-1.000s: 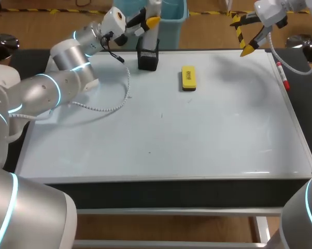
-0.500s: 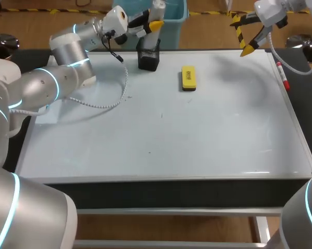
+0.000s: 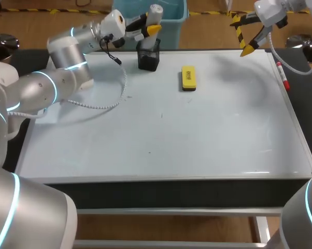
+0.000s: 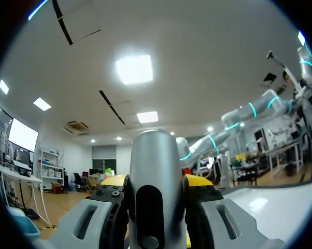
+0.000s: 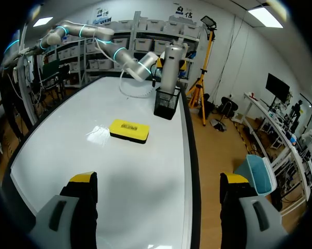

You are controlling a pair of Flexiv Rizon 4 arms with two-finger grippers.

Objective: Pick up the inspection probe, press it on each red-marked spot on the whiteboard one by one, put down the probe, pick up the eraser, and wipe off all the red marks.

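left claw (image 3: 151,26) pinched, right claw (image 3: 241,36) splayed

surface: dark table (image 3: 161,190) carrying white whiteboard (image 3: 197,140) | far edge: black holder (image 3: 148,58) standing upright | near it, apart: yellow eraser (image 3: 188,78) lying flat | right rim: red marker (image 3: 283,75) lying along frame | left part: white coiled cable (image 3: 105,106) looping over board
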